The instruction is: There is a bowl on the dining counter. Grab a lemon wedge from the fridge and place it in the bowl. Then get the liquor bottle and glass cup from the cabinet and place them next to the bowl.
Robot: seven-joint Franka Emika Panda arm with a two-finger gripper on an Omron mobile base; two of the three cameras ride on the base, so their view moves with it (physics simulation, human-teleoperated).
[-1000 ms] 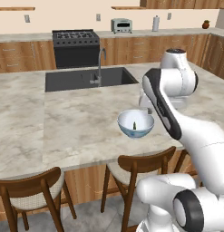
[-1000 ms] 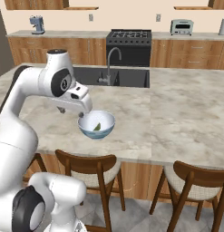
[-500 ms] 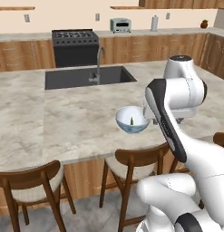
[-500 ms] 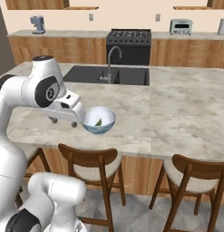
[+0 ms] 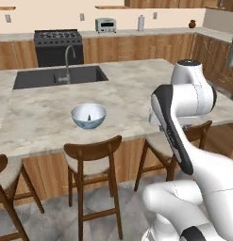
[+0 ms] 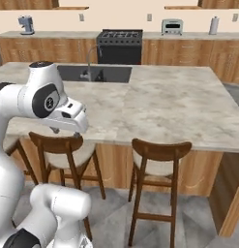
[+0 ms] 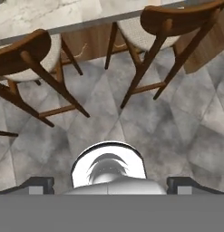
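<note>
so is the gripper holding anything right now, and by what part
Nothing is held. In the hand view the gripper is open, its fingertips spread wide with only stools and grey floor beyond them. The bowl sits alone on the dining counter.

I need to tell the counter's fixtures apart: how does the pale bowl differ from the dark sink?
The wide round pale blue-white bowl stands on the marbled dining counter, near its front edge; the dark rectangular sink is sunk into it, farther back. The bowl is much smaller. Both are open-topped basins on one counter.
</note>
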